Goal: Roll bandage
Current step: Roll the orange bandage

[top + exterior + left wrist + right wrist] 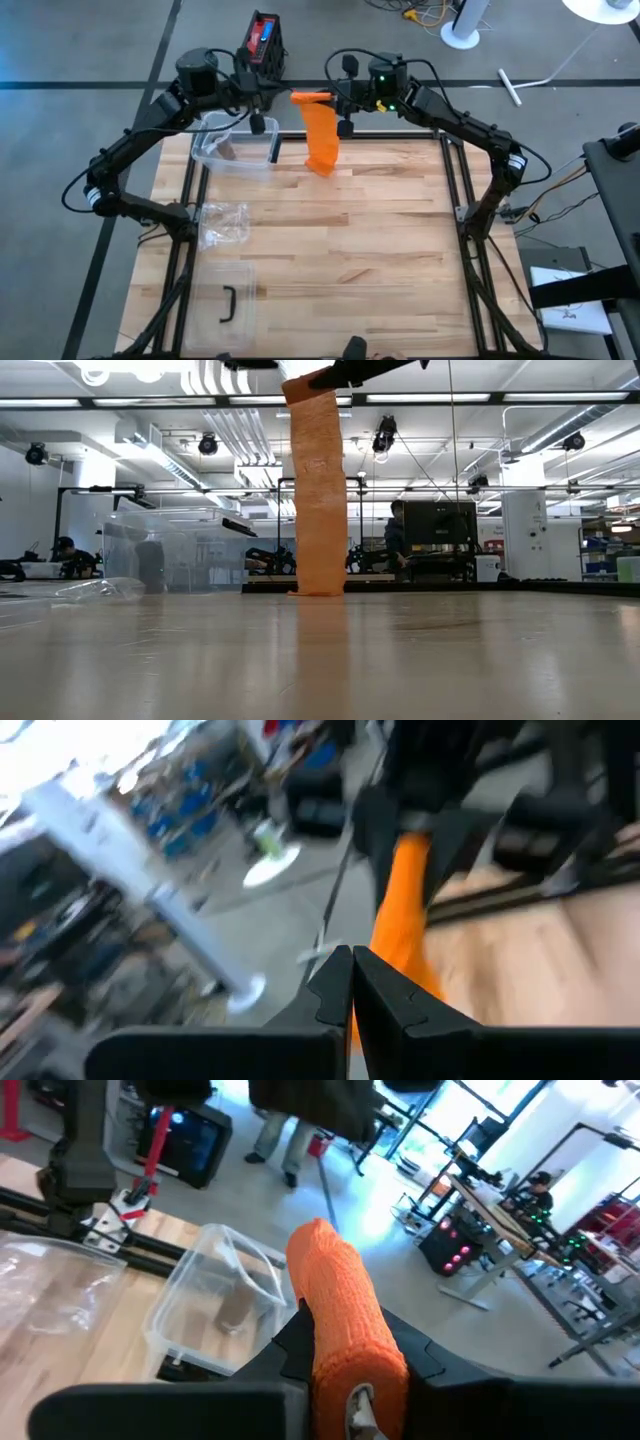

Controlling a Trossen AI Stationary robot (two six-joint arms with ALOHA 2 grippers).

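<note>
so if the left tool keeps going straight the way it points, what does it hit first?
Most likely the orange bandage hanging from the right tool: in the left wrist view it sits just ahead of the shut left tool, slightly to one side. Depth is unclear, so it might only graze it.

Overhead, table-level and two close wrist cameras all share the hanging orange bandage (322, 140)
</note>
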